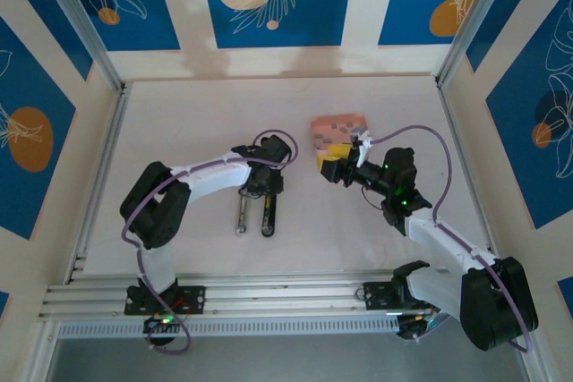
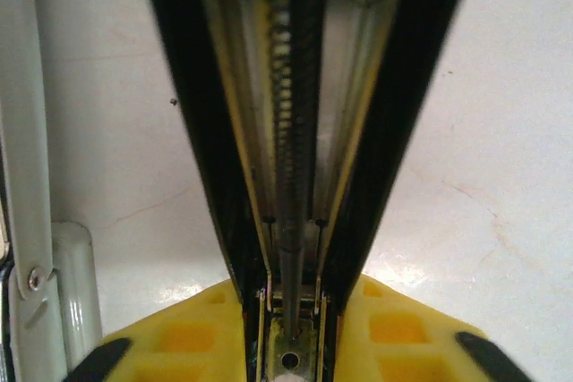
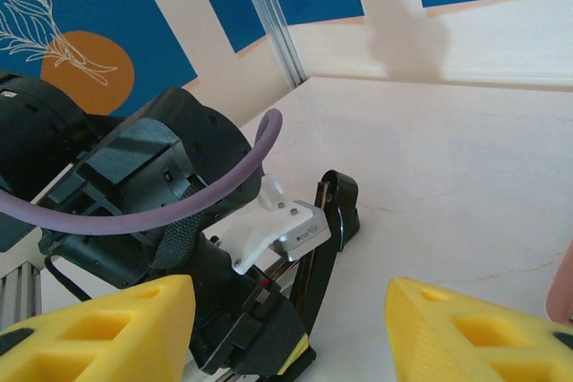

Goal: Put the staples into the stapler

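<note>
Now | left end effector (image 2: 288,342) astride stapler (image 2: 300,123), grip unclear | right end effector (image 3: 291,328) open, empty

The right tool (image 1: 334,164) hides part of the pink tray (image 1: 338,123).

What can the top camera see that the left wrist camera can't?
Top camera's extras: the pink tray, the right gripper open next to it, and both whole arms. Left wrist camera's extras: the long coiled spring inside the stapler, seen up close. Shared: the opened stapler, the left gripper at its end, and the white table.
</note>
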